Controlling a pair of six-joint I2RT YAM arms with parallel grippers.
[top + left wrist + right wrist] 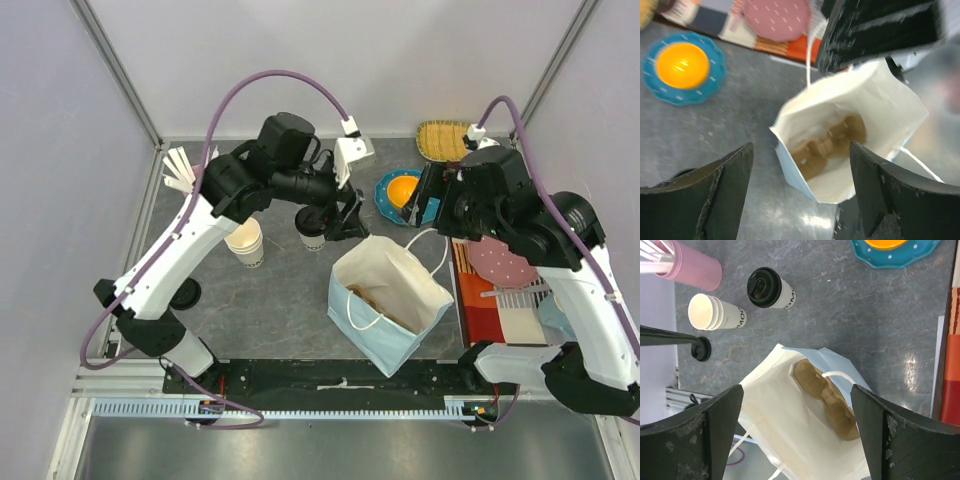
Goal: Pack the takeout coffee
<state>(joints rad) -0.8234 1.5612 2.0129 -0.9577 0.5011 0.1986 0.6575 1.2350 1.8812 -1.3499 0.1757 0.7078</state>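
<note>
Nothing packed yet: the takeout coffee [771, 288] stands on the table [865, 320], outside the open paper bag [785, 425]; left gripper [801, 167] and right gripper [796, 397] gape empty.

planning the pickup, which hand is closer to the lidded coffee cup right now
Left. The left hand hangs open close beside the takeout coffee, just to its right. The right hand is well off further right, above the blue plate's near right edge.

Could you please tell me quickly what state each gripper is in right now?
Left gripper: open, holding nothing.
Right gripper: open, holding nothing.
</note>
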